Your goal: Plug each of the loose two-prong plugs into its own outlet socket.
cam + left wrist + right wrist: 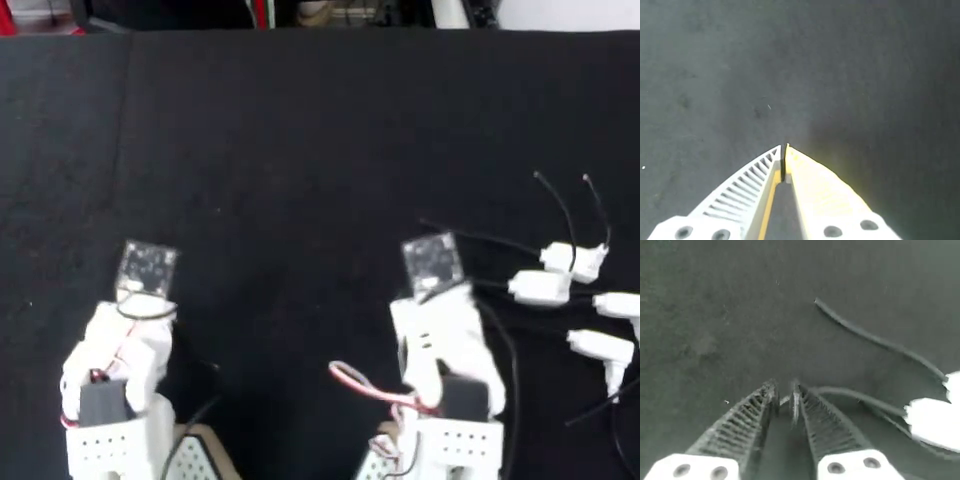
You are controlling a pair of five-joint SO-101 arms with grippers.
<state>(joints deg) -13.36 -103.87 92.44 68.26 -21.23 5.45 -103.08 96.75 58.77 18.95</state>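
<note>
R end effector (783,390): tips a sliver apart, empty. White plugs (540,288) w/ black cords lie on worktop (300,150) near it, on its outer side. L end effector (785,150) pressed together, well apart from them.

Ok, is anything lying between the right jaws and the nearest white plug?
Only a black cord lies on the cloth between the right jaws and the white plug, leading to that plug. Nothing else visible is in the way.
</note>
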